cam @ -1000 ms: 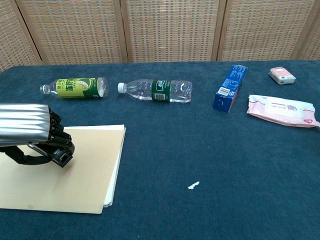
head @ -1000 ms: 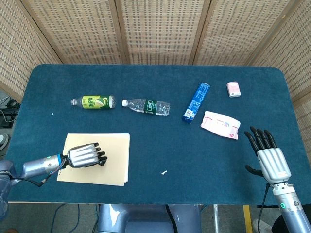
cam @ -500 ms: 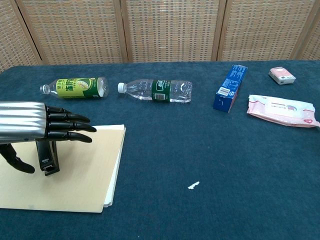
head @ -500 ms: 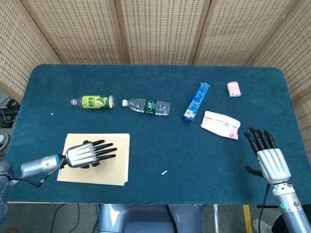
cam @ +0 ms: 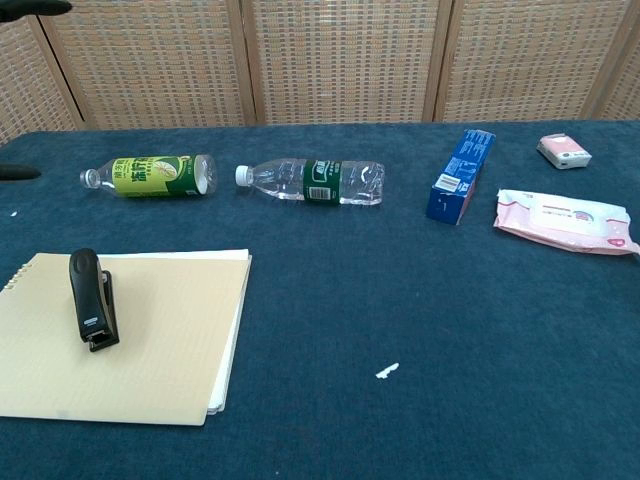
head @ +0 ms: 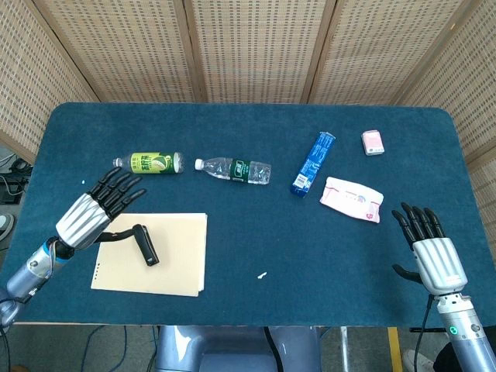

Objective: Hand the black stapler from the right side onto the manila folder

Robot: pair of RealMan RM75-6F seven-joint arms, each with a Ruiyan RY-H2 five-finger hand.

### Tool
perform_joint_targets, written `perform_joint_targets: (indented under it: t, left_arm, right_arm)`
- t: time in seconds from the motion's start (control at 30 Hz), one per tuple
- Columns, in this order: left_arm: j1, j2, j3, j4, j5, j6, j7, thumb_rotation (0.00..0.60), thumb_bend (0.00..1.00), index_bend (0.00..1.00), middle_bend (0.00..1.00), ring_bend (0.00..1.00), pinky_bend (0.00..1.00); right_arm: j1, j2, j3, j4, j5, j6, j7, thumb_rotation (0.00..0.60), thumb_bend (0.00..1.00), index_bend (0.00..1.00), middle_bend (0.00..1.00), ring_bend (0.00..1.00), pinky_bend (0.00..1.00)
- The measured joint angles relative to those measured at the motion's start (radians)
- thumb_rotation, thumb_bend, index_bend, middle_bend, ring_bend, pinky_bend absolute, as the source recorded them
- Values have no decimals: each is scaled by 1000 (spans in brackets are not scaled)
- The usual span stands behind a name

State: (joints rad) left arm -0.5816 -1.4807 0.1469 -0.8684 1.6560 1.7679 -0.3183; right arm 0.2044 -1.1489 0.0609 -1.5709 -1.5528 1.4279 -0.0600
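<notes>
Stapler (head: 145,244) lies on the folder (head: 178,256), nothing touching it. Left hand (head: 93,213) raised beside folder, fingers apart, holding nothing. Right hand (head: 430,248) at table's near-right edge, fingers apart, holding nothing. Blue cloth table (head: 248,294); woven screens (head: 248,46) behind.

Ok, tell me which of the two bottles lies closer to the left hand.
The green-labelled bottle, the leftmost one. It lies just beyond the fingertips of the left hand. The clear bottle with the dark label lies further right, toward the table's middle.
</notes>
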Motion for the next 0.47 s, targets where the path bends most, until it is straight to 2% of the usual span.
perform_joint_targets:
  t: [0.13,0.23,0.37,0.47]
  left_arm:
    - [86,90,-20,-353,-120,-45,151,600,0,0,0,0,0]
    - [158,148,-32,-560,-224,-85,239,600,0,0,0,0,0]
    - [255,218,-45,-718,-346,-152,342,600,0,0,0,0,0]
    - [290,243,-56,-750,-364,-190,373,600,0,0,0,0,0]
  right_arm:
    - [-1,-2,2,6,4,0,7,600,0,0,0,0,0]
    - [-1,-2,4,9,5,1,10,600,0,0,0,0,0]
    - [-1,-3,7,14,8,-1,13,600,0,0,0,0,0]
    - [0,-5,9,15,12,-4,9,600,0,0,0,0,0]
